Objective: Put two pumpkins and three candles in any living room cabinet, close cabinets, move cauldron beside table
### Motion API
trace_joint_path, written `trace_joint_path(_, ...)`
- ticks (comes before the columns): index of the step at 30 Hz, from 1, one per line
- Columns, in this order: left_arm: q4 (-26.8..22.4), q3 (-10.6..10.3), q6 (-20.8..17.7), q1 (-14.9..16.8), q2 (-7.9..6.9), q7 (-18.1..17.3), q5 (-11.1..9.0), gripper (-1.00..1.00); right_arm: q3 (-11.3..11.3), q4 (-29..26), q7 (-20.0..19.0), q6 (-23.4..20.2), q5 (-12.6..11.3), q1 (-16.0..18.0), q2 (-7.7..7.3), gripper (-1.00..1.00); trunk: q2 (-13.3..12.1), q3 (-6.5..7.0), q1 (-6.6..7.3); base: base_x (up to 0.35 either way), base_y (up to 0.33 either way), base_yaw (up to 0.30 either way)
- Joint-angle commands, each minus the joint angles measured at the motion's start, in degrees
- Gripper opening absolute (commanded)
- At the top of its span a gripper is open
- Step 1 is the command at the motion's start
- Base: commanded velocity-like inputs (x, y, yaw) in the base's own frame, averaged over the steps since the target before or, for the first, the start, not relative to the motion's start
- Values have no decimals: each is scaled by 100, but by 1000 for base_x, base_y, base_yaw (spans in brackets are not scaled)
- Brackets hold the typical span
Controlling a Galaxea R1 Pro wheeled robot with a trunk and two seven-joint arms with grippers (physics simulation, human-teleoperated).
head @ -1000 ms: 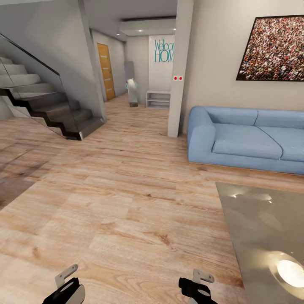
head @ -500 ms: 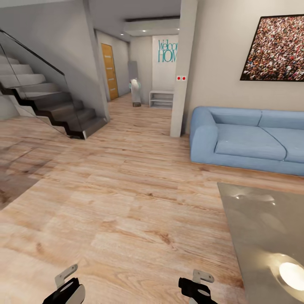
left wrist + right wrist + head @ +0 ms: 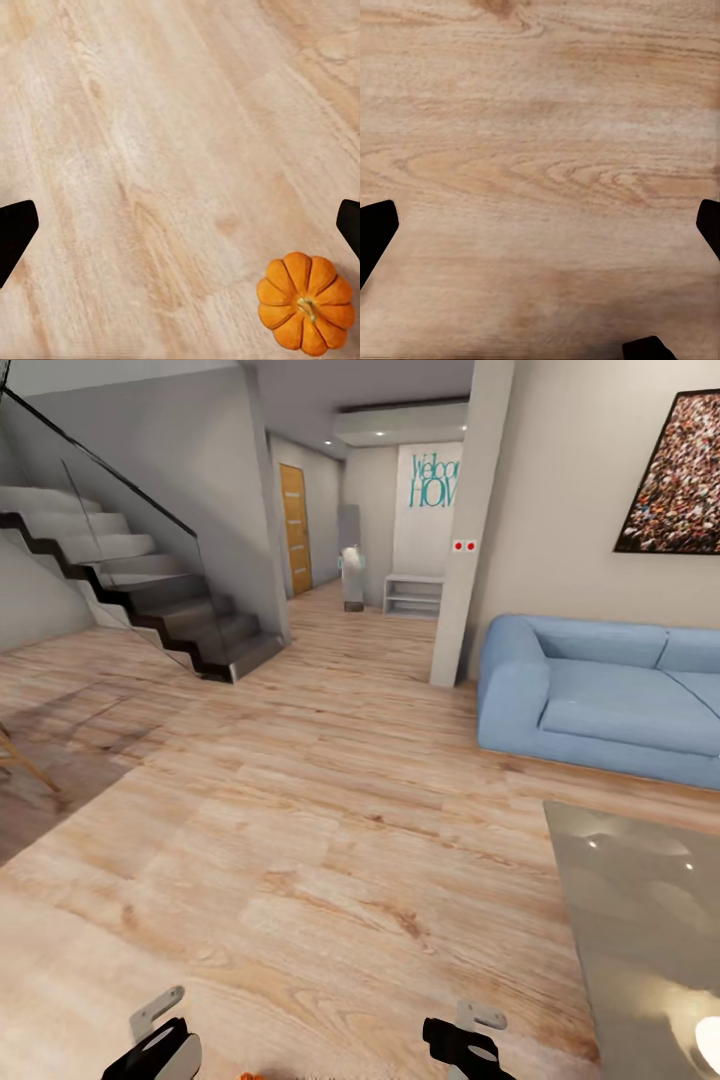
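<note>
Left of the blue fabric sofa (image 3: 610,695), across the pale wood-plank floor (image 3: 300,830), a dark staircase with a glass balustrade (image 3: 150,600) climbs along the grey wall. Between the staircase and the sofa a hallway runs back to an orange wooden door (image 3: 296,528) and a low white shelf unit (image 3: 414,596), with a square grey pillar (image 3: 470,530) just beside the sofa's arm. In front of the sofa, apart from it, lies the low coffee table with a glossy grey-beige top (image 3: 640,920).

Nearer than the sofa, the left gripper (image 3: 180,229) hangs over the floor with its jaws spread wide and nothing between them; a small ribbed orange pumpkin (image 3: 305,302) sits on the planks beneath it, off to one side of the gap. The right gripper (image 3: 540,229) also stands wide open and empty above bare planks.
</note>
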State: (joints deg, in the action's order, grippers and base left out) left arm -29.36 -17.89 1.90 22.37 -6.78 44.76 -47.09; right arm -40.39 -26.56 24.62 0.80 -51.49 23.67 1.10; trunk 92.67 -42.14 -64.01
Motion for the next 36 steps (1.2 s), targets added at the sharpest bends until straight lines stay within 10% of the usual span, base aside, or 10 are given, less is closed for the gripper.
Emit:
trace_joint_path(1,-7,-48,20,4,-5,34,-54,100,-48,-7,43,8,-46,6,-5,100,3,-5,1,-63,-1,281)
trace_joint_path(21,-8,-56,18,4,-1,33,-48,100,-48,-7,43,8,-46,6,-5,100,3,-5,1,-40,-64,276)
trace_joint_path(36,-26,-49,18,4,6,33,-18,100,-48,-7,43,1,-46,6,-5,100,3,-5,1,-63,-120,18)
